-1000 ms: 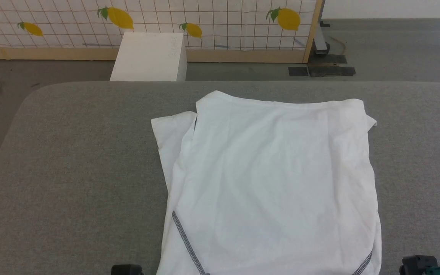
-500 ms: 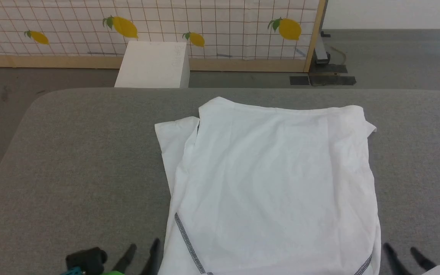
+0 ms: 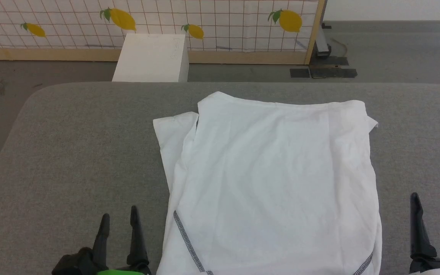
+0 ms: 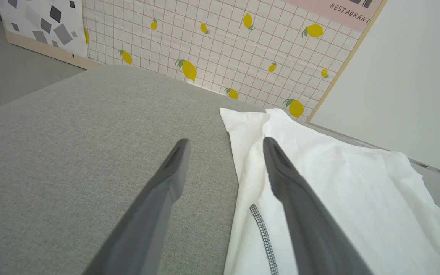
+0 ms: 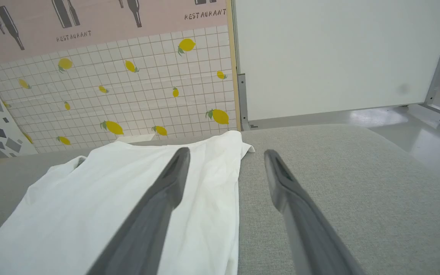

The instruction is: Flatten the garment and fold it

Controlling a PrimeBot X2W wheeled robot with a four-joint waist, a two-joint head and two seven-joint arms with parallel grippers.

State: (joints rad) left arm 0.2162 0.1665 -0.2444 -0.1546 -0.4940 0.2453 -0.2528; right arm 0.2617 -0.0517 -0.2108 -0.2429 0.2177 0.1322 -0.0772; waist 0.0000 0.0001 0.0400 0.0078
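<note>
White thin cloth, the shirt (image 3: 273, 179) lies spread in a rough rectangle on the grey padded table (image 3: 82, 152). Its far edge is close to the table's far edge, and its near end runs off the bottom of the head view. A lower layer of cloth pokes out along the shirt's far left side, and a small flap sticks out at its far right corner. Dark grey stitching (image 3: 183, 236) slants across the shirt's near left corner, with a shorter run at the near right corner.

The left gripper (image 3: 119, 212) sits just left of the shirt's near left edge, fingers spread apart and holding nothing. They do not touch the table. The right gripper (image 3: 431, 197) sits to the right of the shirt's near right edge, clear of the cloth, its fingers likewise apart and empty.

Beyond the shirt, past the table's far edge, a plain white box (image 3: 149, 57) stands on the floor against a panel (image 3: 224, 23) printed with a tile grid and yellow lemons. In the right wrist view a pink strip (image 5: 101, 23) above the lemons carries the word "RESTAURANT" twice, beside dark bottle shapes. A white board (image 5: 338, 57) on grey metal feet stands to the right of the panel.
</note>
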